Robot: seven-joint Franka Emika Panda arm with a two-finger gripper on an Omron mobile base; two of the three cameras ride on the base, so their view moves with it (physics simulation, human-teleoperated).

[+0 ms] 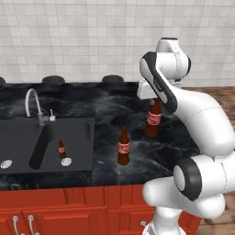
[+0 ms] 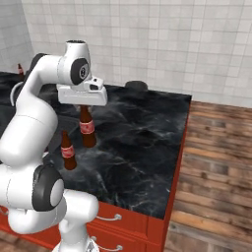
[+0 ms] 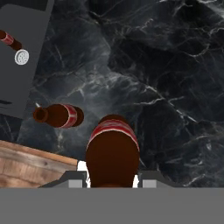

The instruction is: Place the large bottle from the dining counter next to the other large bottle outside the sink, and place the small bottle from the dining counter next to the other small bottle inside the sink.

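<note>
The large bottle [image 1: 153, 119], brown glass with a red-and-white label and a slim neck, hangs upright by its neck in the claw [image 1: 155, 102], just above the black marble tabletop [image 1: 110, 110] to the right of the sink [image 1: 73, 133]. It looks rigid, smooth and probably fairly heavy and breakable, so the narrow neck under the cap seems the sensible hold, with a gentle set-down. The other large bottle [image 1: 123, 147] stands upright close by outside the basin, and a small bottle [image 1: 61, 149] stands inside the sink near a silver drain [image 1: 66, 161].
</note>
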